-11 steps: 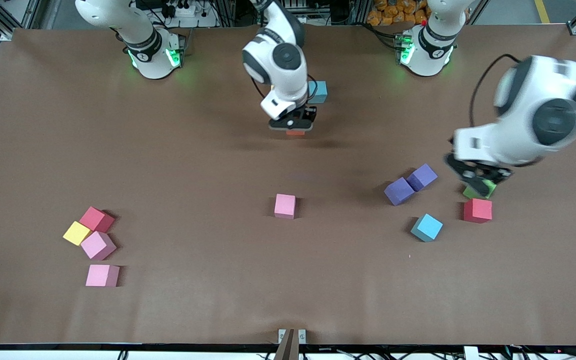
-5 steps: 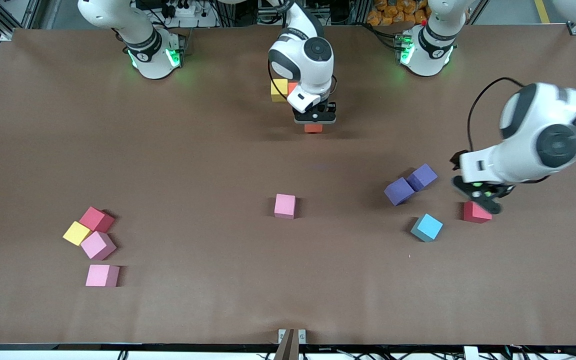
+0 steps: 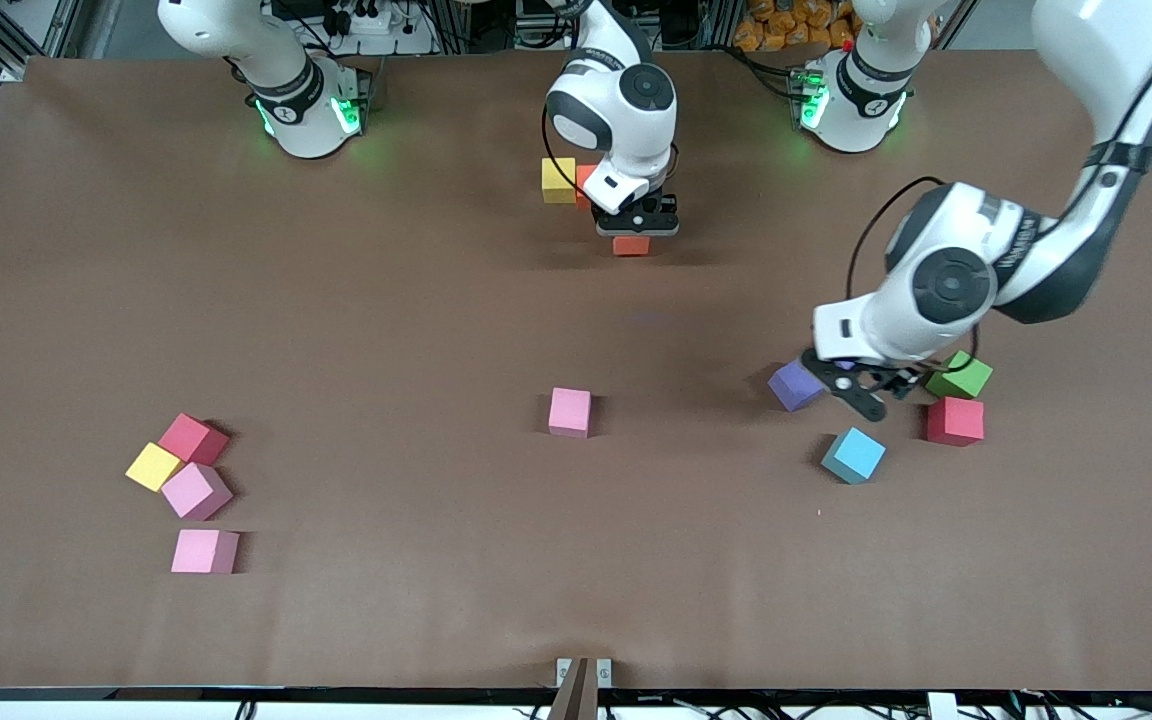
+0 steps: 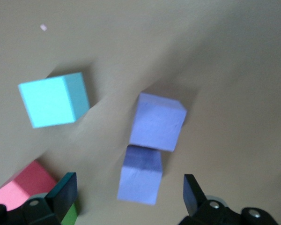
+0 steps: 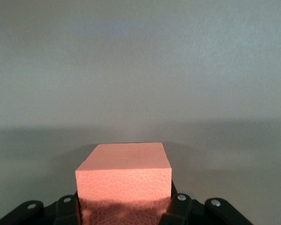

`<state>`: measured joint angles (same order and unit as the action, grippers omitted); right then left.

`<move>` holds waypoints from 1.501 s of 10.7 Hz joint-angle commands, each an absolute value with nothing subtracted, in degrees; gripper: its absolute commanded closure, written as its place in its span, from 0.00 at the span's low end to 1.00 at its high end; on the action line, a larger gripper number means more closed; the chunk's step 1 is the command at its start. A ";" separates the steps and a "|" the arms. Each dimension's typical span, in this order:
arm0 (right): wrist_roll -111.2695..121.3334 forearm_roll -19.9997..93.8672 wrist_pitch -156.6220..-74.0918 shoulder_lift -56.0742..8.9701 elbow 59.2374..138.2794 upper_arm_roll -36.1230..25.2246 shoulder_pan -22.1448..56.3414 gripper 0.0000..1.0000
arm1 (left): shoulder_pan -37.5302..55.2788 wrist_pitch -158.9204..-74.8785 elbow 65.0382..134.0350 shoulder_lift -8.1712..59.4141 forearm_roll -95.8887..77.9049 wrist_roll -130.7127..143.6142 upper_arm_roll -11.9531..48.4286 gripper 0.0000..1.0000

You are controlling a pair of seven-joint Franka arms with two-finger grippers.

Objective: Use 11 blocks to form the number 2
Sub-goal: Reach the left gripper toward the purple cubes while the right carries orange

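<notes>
- right gripper (image 3: pixel 633 232) is clamped on an orange cube (image 3: pixel 631 246), held just above the brown table (image 3: pixel 386 330); in the right wrist view that cube (image 5: pixel 124 180) sits between the jaws with bare table past it.
- a yellow cube (image 3: pixel 558 180) lies on the table close to the held cube, toward the right arm's base, with another orange cube (image 3: pixel 585 181) touching it, partly hidden by the arm.
- left gripper (image 3: pixel 861 385) has its fingers spread wide, holding nothing, high over the purple pair.
- one purple cube (image 3: pixel 796 385) shows beside that gripper in the front view; the left wrist view shows both, a purple cube (image 4: pixel 157 122) touching a second purple cube (image 4: pixel 140 176) that lies between the open fingers (image 4: pixel 65 192).
- light blue cube (image 3: pixel 854 455) lies nearer the camera than the purple cube, apart from it.
- red cube (image 3: pixel 955 421) lies beside the light blue cube, toward the left arm's end; a green cube (image 3: pixel 960 376) sits just farther from the camera than the red one.
- pink cube (image 3: pixel 570 412) sits alone, well apart from the purple cube, toward the right arm's end.
- well apart from that pink cube, toward the right arm's end, is a cluster: a dark pink cube (image 3: pixel 193 438), a small yellow cube (image 3: pixel 153 466) and a pink block (image 3: pixel 196 491) touching, with one more pink one (image 3: pixel 204 551) just nearer the camera.
- no digit shape is laid out yet.
</notes>
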<state>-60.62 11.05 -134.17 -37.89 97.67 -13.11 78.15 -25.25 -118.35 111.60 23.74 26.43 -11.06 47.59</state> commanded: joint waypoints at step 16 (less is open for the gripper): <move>-66.62 10.11 -135.44 -39.46 99.05 -13.71 82.71 0.67 | -22.15 -125.50 116.63 34.27 48.25 2.90 47.46 0.00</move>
<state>-64.88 10.77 -134.51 -39.31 98.00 -13.24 81.73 -21.20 -123.96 116.10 33.42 45.77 2.08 46.98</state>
